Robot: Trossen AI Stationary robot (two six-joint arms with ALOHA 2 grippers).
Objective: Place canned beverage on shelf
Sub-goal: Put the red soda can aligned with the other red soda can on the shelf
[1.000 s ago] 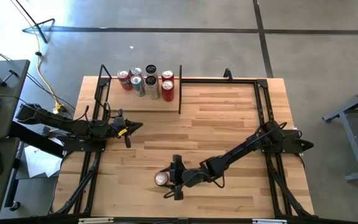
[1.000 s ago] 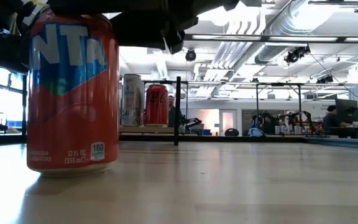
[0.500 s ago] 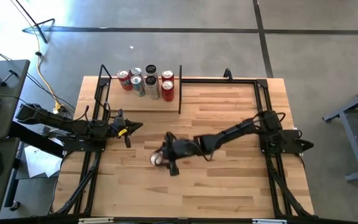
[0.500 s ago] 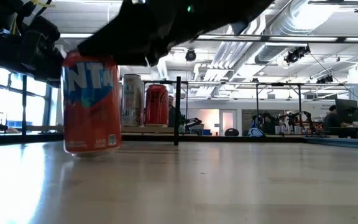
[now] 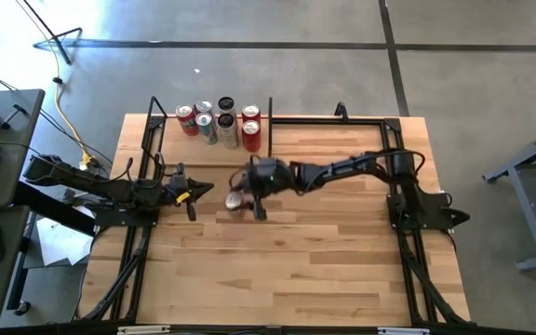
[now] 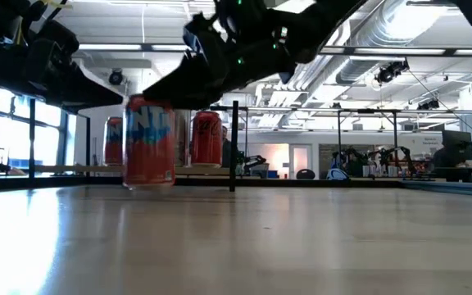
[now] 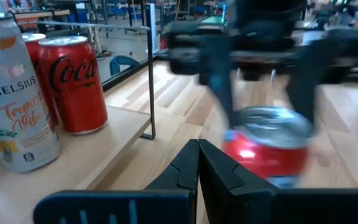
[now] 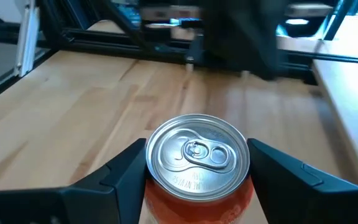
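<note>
The canned beverage (image 6: 148, 143) is an orange-red soda can with a silver top (image 8: 197, 155). It stands upright in the middle of the table, left of centre, with my right gripper (image 5: 247, 197) shut on it. The shelf (image 5: 214, 154), a narrow pale board with black rod uprights (image 5: 270, 135), lies at the table's far left edge. Several cans (image 5: 217, 126) stand on the shelf. My left gripper (image 5: 194, 194) waits shut just left of the held can, and its joined fingers (image 7: 197, 163) point at that can (image 7: 267, 148). My right gripper pinches the can between its two fingers (image 8: 128, 169), one on each side of the wall just below the rim (image 8: 149, 177). The fingers reach in from the table's right, slanting a little down. The can stays upright, its base near the tabletop; whether it touches, I cannot tell.
On the shelf a Celsius can (image 7: 14, 106) and a Coca-Cola can (image 7: 73, 84) stand closest to the shelf's right upright (image 7: 151, 74). Black frame rails (image 5: 328, 119) run along the table's far and right sides. Bare tabletop (image 5: 324, 261) stretches toward the near edge.
My right gripper has swung from close to the table's near edge toward the far edge and the shelf, carrying the can with it. The can has stayed upright throughout and now stands beside my left gripper.
</note>
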